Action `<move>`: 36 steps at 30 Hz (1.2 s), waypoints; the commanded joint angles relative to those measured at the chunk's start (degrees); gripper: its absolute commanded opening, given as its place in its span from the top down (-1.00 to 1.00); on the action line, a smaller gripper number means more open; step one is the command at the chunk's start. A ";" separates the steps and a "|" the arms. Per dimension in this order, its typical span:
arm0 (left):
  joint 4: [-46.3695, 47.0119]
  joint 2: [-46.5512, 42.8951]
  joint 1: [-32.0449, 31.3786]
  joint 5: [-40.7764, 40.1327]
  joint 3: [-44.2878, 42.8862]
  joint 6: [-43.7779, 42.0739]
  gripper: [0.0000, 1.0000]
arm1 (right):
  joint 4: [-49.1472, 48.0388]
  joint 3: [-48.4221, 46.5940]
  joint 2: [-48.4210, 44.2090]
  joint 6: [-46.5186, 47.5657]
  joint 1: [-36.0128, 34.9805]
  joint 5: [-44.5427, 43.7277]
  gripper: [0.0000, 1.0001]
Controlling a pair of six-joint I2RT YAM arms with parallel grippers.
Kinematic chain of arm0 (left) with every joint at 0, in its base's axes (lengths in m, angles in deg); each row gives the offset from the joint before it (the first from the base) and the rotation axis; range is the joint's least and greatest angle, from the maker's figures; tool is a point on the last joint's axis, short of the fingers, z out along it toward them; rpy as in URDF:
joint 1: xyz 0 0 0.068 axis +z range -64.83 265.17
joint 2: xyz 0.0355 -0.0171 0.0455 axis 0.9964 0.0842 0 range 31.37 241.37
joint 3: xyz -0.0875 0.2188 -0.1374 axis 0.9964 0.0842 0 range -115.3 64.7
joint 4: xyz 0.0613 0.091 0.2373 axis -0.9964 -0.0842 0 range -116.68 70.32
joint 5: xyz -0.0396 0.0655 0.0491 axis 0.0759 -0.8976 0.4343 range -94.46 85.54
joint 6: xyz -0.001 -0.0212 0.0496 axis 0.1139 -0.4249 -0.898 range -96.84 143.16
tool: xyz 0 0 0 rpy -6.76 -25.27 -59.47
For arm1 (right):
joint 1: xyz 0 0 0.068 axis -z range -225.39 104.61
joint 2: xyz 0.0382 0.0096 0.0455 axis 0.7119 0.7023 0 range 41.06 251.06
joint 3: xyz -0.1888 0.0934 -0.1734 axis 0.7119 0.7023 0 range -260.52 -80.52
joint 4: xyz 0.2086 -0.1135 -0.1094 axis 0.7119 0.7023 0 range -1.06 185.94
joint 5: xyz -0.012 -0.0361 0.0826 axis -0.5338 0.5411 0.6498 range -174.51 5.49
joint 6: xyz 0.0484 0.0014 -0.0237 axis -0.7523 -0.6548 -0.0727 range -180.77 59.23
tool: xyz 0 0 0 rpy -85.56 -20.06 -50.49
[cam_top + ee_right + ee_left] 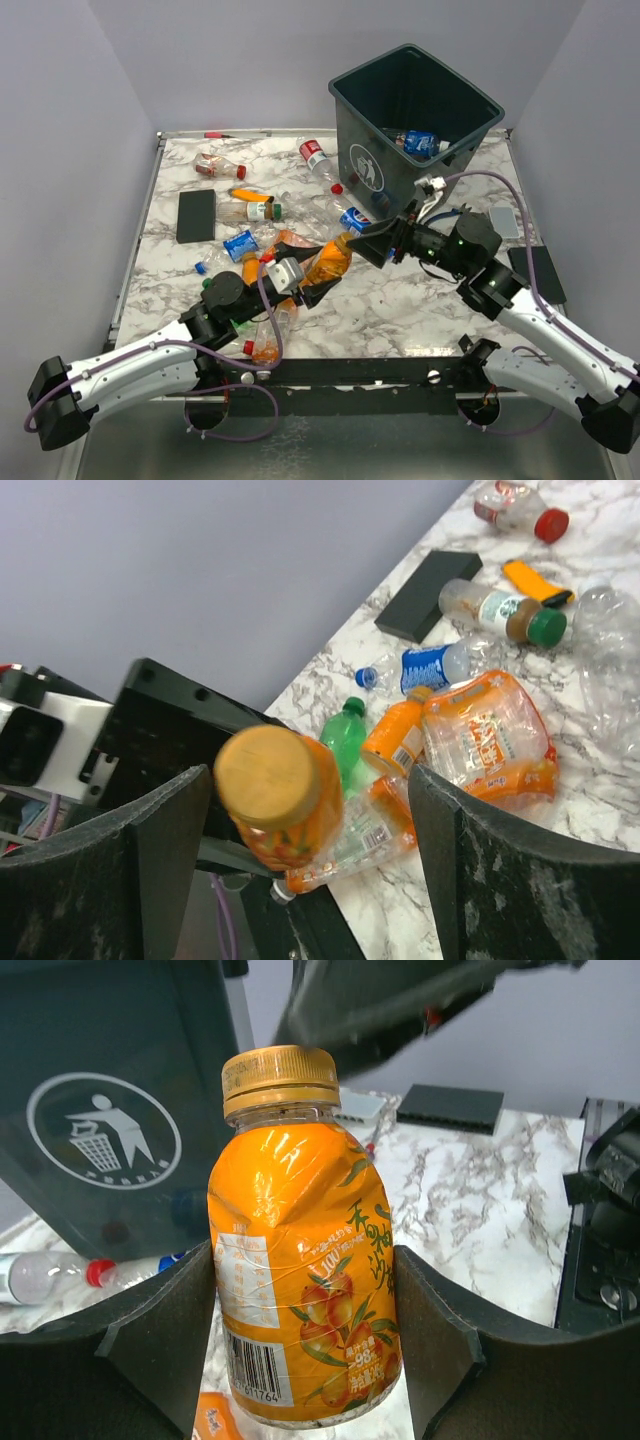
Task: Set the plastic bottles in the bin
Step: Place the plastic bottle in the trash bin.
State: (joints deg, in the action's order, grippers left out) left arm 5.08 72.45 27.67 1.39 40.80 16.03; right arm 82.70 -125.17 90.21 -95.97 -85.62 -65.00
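Observation:
My left gripper [318, 272] is shut on an orange plastic bottle [300, 1250] with an orange cap, held above the table's middle. Its pads press both sides of the label. The bottle [330, 260] points cap-first at my right gripper [372, 243], which is open. In the right wrist view the cap end of the bottle [280, 800] sits between the wide-apart fingers [165, 830], close to the left one, with a gap only on the right. The dark green-grey bin [362, 135] stands at the back right with a blue-labelled bottle [420, 143] inside. Several more plastic bottles [258, 210] lie scattered on the left half.
A flat black pad [196, 215] lies at the left, with a small orange lighter [250, 195] near it. A grey block [503, 222] and a dark pad [535, 270] sit by the right arm. The bin's logo side [100, 1130] is close behind the held bottle.

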 commanded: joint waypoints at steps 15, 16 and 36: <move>6.45 -0.40 -0.07 -3.99 1.60 0.24 0.00 | -11.73 0.96 8.84 -5.30 -4.86 1.74 0.04; 6.45 -0.25 -0.07 -3.96 1.58 0.39 -0.01 | -12.25 1.38 8.54 -5.63 -4.86 1.22 0.16; 5.49 -5.08 0.01 -24.95 0.70 2.63 -0.98 | 20.56 -39.29 7.47 24.62 -4.86 -41.45 0.99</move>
State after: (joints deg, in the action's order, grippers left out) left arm 9.99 68.84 27.67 -14.26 42.04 18.41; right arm 94.46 -155.35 94.71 -83.10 -90.10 -81.18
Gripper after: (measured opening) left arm 0.990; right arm 0.423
